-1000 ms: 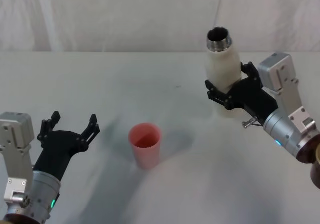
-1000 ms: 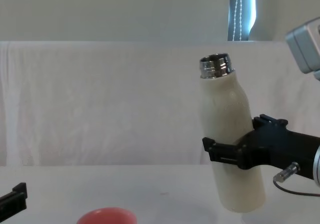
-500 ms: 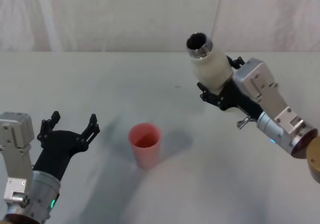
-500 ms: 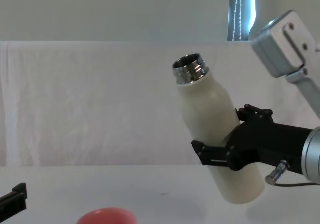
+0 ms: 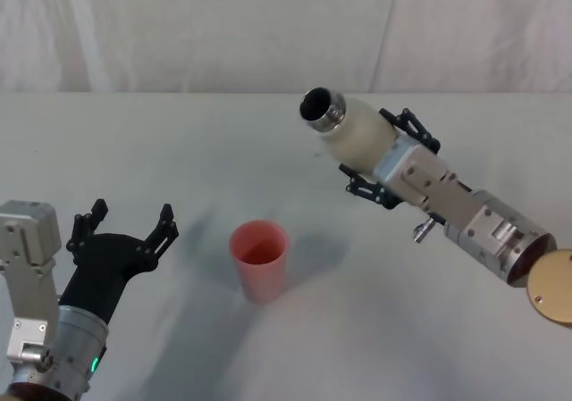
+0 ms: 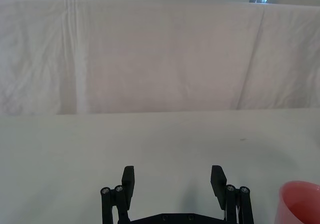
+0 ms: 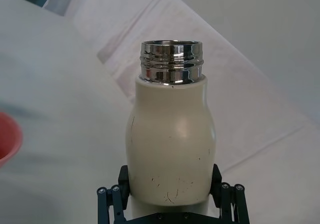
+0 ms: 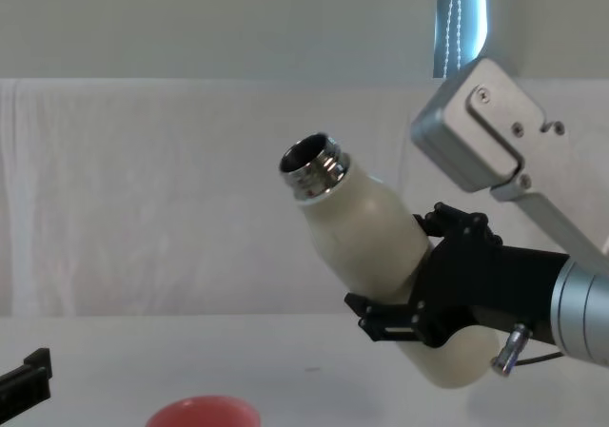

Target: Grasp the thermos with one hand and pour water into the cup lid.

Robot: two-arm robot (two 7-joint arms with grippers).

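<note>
My right gripper [image 5: 380, 151] is shut on the cream-white thermos [image 5: 356, 135] and holds it off the table, to the right of and behind the cup lid. The thermos is tilted, its open steel neck [image 8: 310, 167] leaning left and upward. The right wrist view shows the thermos [image 7: 170, 139] clamped between the fingers [image 7: 111, 200]. The pink cup lid [image 5: 260, 256] stands upright on the table, its rim low in the chest view [image 8: 203, 413]. My left gripper [image 5: 130, 215] rests open at the table's near left, with the cup lid [image 6: 300, 201] to its right.
A white cloth hangs as a backdrop [image 5: 223, 26] behind the table. A faint dark speck [image 5: 316, 155] marks the table behind the cup lid.
The right gripper has carried the thermos leftward toward the cup lid and tipped it further, from near upright to a strong lean left. The left gripper and cup lid have not moved.
</note>
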